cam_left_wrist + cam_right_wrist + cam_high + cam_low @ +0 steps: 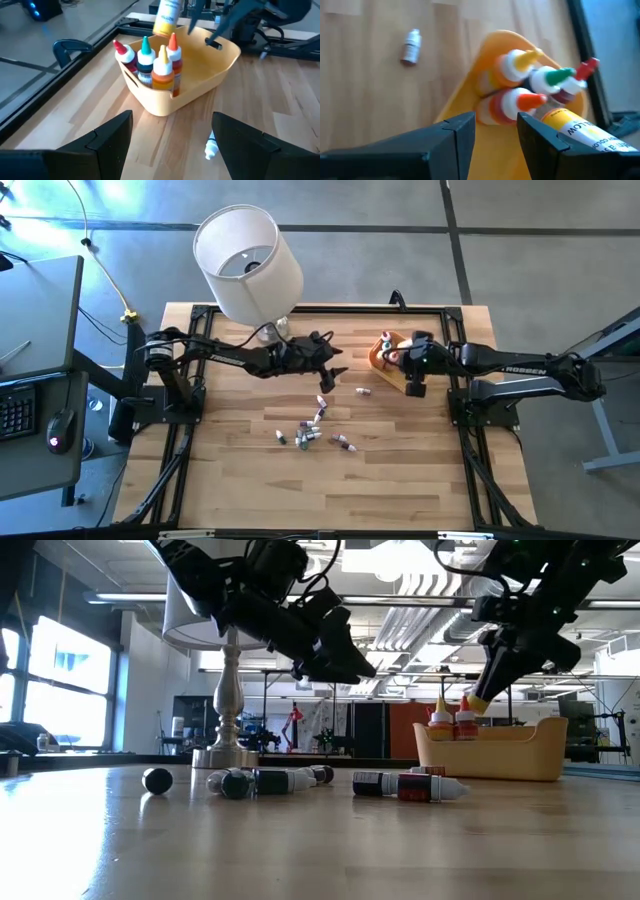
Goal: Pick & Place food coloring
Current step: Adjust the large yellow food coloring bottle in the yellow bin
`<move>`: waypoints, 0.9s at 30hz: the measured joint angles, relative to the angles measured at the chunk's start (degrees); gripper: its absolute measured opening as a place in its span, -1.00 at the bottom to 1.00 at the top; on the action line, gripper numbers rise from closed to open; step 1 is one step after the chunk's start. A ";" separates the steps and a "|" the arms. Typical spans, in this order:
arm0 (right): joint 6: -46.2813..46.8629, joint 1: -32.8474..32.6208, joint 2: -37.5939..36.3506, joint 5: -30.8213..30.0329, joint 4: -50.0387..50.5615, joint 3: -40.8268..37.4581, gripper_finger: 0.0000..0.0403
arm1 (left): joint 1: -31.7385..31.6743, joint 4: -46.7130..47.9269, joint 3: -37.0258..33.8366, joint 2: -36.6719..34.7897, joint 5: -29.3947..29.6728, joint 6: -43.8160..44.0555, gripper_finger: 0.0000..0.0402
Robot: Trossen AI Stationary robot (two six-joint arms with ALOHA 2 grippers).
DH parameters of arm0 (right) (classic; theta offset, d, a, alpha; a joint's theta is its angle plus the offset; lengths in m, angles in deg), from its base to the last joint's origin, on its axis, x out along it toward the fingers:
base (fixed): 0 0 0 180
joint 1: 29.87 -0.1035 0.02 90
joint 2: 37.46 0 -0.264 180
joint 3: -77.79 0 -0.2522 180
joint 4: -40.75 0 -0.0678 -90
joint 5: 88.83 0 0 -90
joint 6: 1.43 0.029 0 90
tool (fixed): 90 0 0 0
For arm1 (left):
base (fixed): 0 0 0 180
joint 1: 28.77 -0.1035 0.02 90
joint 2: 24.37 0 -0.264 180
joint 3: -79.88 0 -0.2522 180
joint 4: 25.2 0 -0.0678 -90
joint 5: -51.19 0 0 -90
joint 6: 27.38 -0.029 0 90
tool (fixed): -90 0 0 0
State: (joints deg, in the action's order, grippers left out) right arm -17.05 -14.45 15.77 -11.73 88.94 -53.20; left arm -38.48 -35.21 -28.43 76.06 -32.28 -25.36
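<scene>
While the right gripper (478, 698) hangs over the orange bowl (383, 360), its fingers are part open with nothing between them, and a yellow food coloring bottle (166, 15) is beside one finger, just above four bottles standing upright and close together inside: red-capped (124, 54), green-capped (145, 59), yellow-capped (162, 70) and orange-capped (173, 49). Judged from this pose, the step in hand is the drop into the bowl. A fall from here could send the bottle onto the pointed caps, so that it tips a standing bottle or rolls out over the rim; a lower descent could bring the fingers against the caps, since the cluster fills the near end. Free room lies in the bowl's empty far half. The left gripper (335, 363) hovers above the table centre with its fingers wide apart and nothing between them, near the bowl; a sideways sweep by either arm could make them meet. Several loose bottles (310, 434) lie scattered on the wooden table (240, 490), one white bottle (364, 391) just beside the bowl. A table lamp (247, 265) stands behind the left arm, limiting its rearward travel
</scene>
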 joint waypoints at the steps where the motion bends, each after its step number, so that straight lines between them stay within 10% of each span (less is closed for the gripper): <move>1: 0.20 0.00 0.00 -0.40 0.01 0.00 -0.32 | 0.00 0.17 0.00 0.00 -0.16 0.20 0.34; 19: 0.56 2.12 4.15 -2.18 0.18 -0.15 -0.32 | 0.00 0.40 0.00 0.00 -1.98 1.29 0.34; 27: -4.06 5.02 13.92 11.82 1.72 0.14 -0.32 | 0.00 1.77 -0.04 0.00 -4.18 -1.53 0.34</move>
State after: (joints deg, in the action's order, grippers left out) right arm -21.11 -9.43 29.69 0.09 90.66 -53.06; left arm -38.48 -33.44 -28.47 76.06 -36.46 -26.90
